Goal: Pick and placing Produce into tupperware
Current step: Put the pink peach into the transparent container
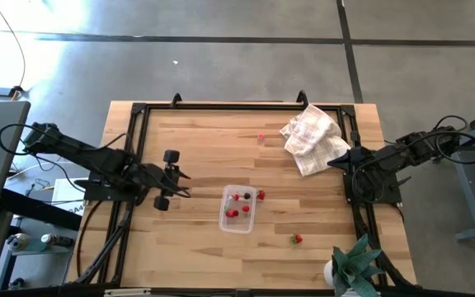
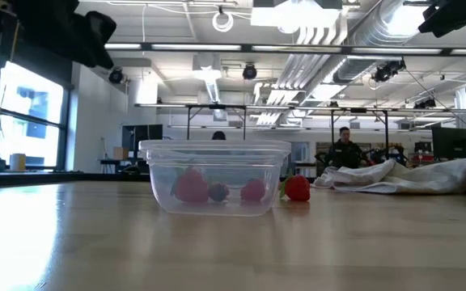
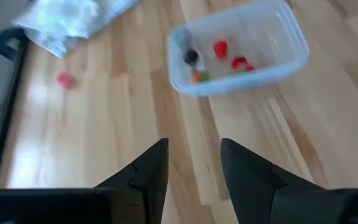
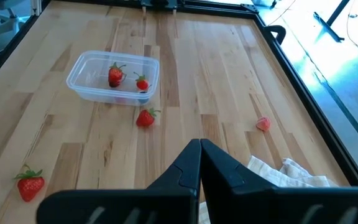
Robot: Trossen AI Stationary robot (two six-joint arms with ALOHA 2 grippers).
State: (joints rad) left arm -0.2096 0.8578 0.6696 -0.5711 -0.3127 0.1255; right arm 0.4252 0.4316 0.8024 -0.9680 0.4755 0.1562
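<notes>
The clear tupperware stands near the middle of the table and holds several small red pieces of produce. One red berry lies on the wood just beside its right wall. Another lies nearer the front edge, and a paler one lies toward the far edge. My left gripper hovers left of the tupperware, open, with nothing between its fingers. My right gripper waits at the table's right side, shut and empty.
A crumpled white checked cloth lies at the far right, next to my right gripper. A small green plant stands at the front right corner. A black frame runs round the table's edges. Mostly bare wood stretches between the tupperware and the far edge.
</notes>
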